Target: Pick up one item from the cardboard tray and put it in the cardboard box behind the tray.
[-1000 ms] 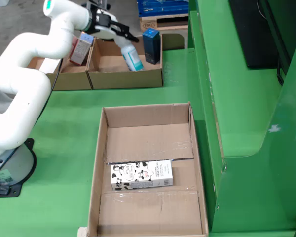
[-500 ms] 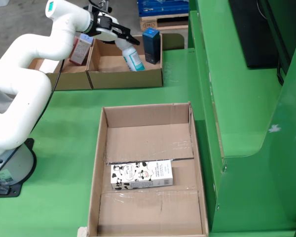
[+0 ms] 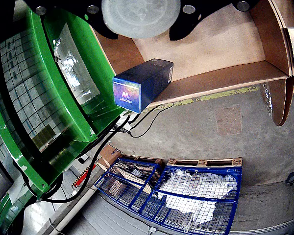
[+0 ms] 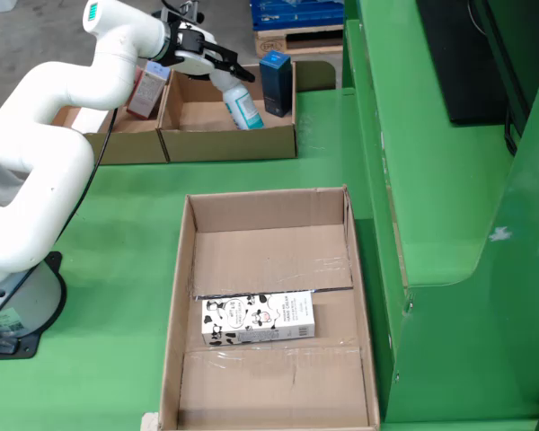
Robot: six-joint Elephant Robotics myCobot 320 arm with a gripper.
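In the fixed view, my white arm (image 4: pixel 49 135) reaches from the left edge up to the far cardboard box (image 4: pixel 229 142). Left of that box sits a second small box (image 4: pixel 117 144) with a pink carton (image 4: pixel 147 90) leaning in it. My tool (image 4: pixel 236 68) hangs over the far box with its black fingers gripping a white bottle. Just under it the white bottle with a teal label (image 4: pixel 241 103) leans tilted inside the box; its top end is held between my fingers. To its right a dark blue carton (image 4: pixel 275 83) stands upright at the box's corner; my wrist view shows the same carton (image 3: pixel 142 84) against the box wall. Nearer, the cardboard tray (image 4: pixel 181 269) lies on the green table (image 4: pixel 126 206), holding one cow-print milk carton (image 4: pixel 258 319) on its side.
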